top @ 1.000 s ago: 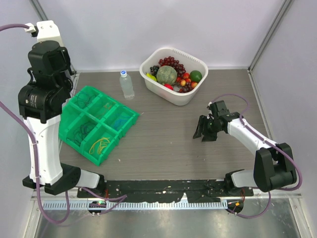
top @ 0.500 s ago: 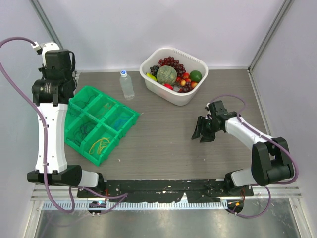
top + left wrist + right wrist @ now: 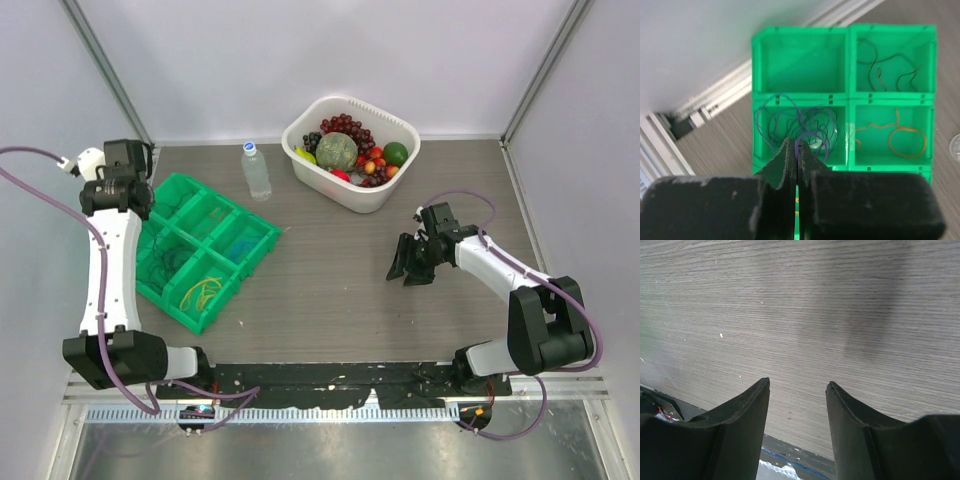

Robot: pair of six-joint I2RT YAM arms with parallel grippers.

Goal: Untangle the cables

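Note:
The cables lie sorted in a green compartment tray (image 3: 262, 232) at the table's left. In the left wrist view, a bunch of purple cables (image 3: 777, 120) fills one compartment, dark brown cables (image 3: 880, 65) another and an orange-yellow cable (image 3: 907, 142) a third. Yellow loops (image 3: 205, 291) and blue cables (image 3: 240, 243) show from above. My left gripper (image 3: 797, 144) hangs over the tray, shut, and a purple loop (image 3: 822, 136) seems to come out from between its tips. My right gripper (image 3: 405, 267) is open and empty low over bare table, and it also shows in the right wrist view (image 3: 797, 383).
A white basket (image 3: 397, 116) of fruit stands at the back centre. A water bottle (image 3: 257, 172) stands upright between it and the tray. The enclosure walls and a metal rail (image 3: 715, 97) run close to the tray's left side.
My left arm has come down from high above the left edge but is still well above the tray. My right gripper has barely shifted.

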